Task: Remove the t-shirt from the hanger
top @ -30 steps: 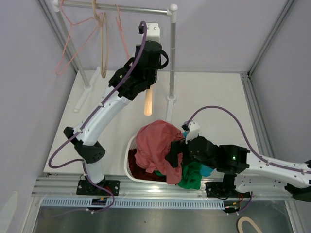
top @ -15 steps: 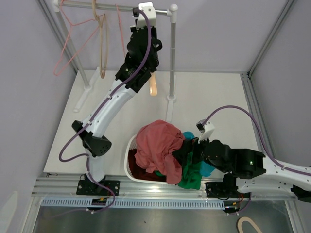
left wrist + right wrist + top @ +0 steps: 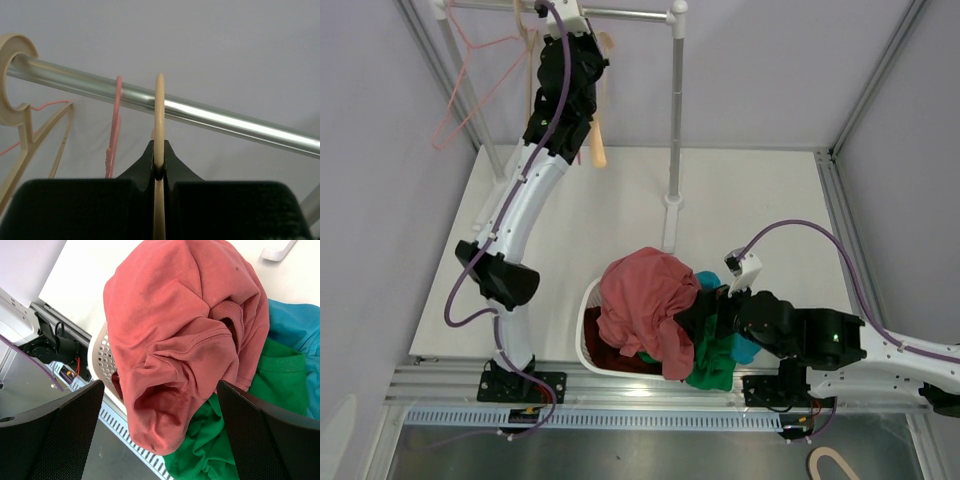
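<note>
The red t-shirt (image 3: pixel 645 300) lies crumpled on top of the white laundry basket (image 3: pixel 588 322), free of any hanger. It fills the right wrist view (image 3: pixel 185 325). My right gripper (image 3: pixel 705 312) hovers just right of it, open and empty (image 3: pixel 162 412). My left gripper (image 3: pixel 588 60) is raised to the metal rail (image 3: pixel 630 14) and is shut on a bare beige hanger (image 3: pixel 597 150). In the left wrist view the hanger's hook (image 3: pixel 160 110) stands in front of the rail (image 3: pixel 215 117), pinched between the jaws (image 3: pixel 159 152).
A pink wire hanger (image 3: pixel 460 90) and another beige hanger (image 3: pixel 530 90) hang on the rail's left part. The rail's upright post (image 3: pixel 674 110) stands behind the basket. Green (image 3: pixel 715 362) and blue (image 3: pixel 748 350) garments lie in the basket by the right gripper.
The left arm has swung the bare hanger up and to the left, from above the table to the rail. The right gripper drew back slightly right from the shirt, then stayed still.
</note>
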{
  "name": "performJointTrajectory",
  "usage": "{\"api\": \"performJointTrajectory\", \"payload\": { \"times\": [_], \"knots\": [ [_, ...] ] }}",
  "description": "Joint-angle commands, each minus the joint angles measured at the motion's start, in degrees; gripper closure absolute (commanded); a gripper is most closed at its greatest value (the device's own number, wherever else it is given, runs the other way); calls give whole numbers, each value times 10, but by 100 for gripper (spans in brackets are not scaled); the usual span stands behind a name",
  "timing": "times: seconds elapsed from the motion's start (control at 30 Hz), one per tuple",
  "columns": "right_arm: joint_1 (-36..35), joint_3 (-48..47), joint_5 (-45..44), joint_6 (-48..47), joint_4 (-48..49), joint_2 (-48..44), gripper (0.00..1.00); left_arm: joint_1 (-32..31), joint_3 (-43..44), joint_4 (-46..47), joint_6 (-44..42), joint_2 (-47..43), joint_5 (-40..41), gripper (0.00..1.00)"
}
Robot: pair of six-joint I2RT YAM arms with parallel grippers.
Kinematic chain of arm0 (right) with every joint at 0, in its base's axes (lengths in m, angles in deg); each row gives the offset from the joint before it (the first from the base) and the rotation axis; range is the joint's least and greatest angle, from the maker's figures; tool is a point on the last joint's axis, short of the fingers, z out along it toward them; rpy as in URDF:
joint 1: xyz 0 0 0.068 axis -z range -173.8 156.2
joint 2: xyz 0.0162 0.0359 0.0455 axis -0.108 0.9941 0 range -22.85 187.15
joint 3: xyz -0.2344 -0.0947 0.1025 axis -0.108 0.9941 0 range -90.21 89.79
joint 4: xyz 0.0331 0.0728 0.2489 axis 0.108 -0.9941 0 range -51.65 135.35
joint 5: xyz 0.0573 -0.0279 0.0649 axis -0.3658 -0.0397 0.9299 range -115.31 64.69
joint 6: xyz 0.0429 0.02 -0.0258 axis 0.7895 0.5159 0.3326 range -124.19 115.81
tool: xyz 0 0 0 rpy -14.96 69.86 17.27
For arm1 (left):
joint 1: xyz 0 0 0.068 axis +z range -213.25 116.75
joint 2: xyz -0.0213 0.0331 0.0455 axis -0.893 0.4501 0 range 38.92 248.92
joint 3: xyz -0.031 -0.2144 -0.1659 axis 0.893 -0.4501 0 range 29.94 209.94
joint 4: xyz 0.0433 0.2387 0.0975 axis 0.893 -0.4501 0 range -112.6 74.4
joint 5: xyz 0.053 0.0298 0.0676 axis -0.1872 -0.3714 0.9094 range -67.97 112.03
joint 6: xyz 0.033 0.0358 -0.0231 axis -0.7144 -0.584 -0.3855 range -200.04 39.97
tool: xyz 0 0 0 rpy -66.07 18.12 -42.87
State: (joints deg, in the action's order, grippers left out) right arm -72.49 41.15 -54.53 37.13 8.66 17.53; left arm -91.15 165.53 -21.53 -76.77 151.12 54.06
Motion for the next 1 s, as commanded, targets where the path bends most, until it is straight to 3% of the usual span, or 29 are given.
{"api": "performJointTrajectory", "payload": {
  "times": [0.0, 0.2, 0.47, 0.97],
  "knots": [
    [-5, 1, -22, -4, 23, -11, 0, 25, 21, 20, 68, 9, -108, 99],
    [-6, 7, -21, -4, 29, -14, 1, 43, 31, 26, 81, 28, -156, 99],
    [-6, 12, -18, -8, 35, -13, 0, 43, 15, 25, 71, 24, -158, 99],
    [-6, 24, -12, -11, 58, -6, 1, 42, -83, 56, 61, -59, -163, 99]
  ]
}}
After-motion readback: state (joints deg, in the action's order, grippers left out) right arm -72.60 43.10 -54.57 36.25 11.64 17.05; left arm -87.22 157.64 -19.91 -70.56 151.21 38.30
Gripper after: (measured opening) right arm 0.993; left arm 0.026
